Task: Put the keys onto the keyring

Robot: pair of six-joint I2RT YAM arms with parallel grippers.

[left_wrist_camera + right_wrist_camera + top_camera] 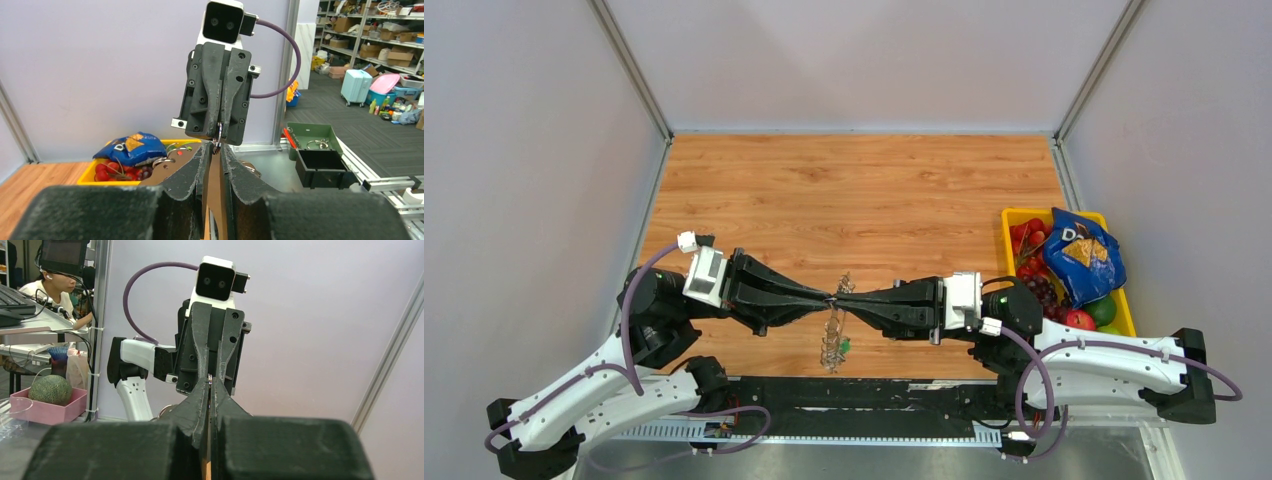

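Top external, right tool clenched on keyring; left tool tip-to-tip, grasp cannot be told; dangling keys indistinct

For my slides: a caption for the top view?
Left gripper and right gripper meet nose to nose over the wooden table, keyring between their tips.

Bright, even light on my feeds, just soft shadows at the near edge of the table, wrist cams mushy up close.

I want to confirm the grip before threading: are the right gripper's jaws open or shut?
Shut. In the left wrist view the right gripper has its jaws pressed together on the thin keyring.
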